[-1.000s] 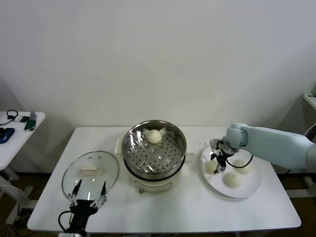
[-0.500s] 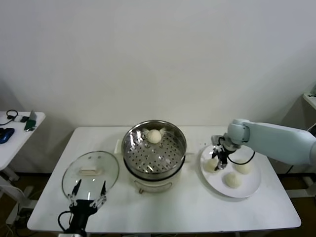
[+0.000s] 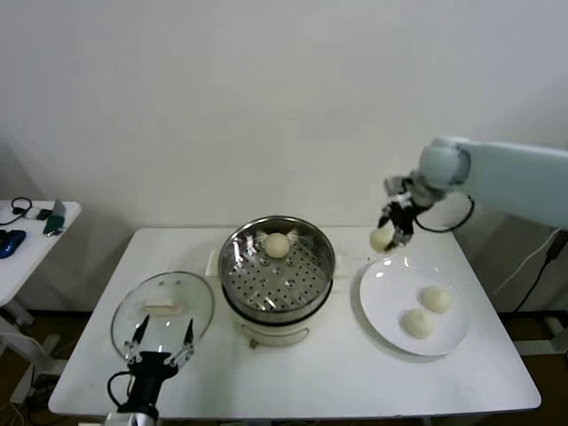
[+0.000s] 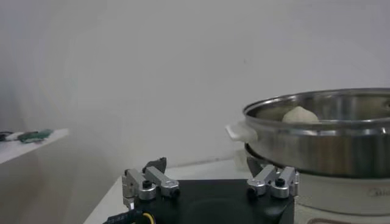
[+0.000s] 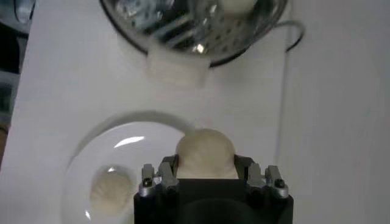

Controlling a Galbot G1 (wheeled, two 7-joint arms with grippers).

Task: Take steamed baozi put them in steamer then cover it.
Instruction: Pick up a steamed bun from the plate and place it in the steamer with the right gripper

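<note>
Baozi (image 3: 382,239), clamped in the closed right gripper (image 3: 391,232), had risen off the plate (image 3: 383,306), bound for the steamer (image 3: 277,264).

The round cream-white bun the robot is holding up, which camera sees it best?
The right wrist view: the round cream-white bun fills the middle, pinched in the right gripper. The head view shows that bun only small, lifted above the flat white plate. The left wrist view misses it.

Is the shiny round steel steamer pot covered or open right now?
Open. The steel steamer pot shows its perforated tray and one cream-white bun inside, while the clear glass lid lies flat on the table beside it.
</note>
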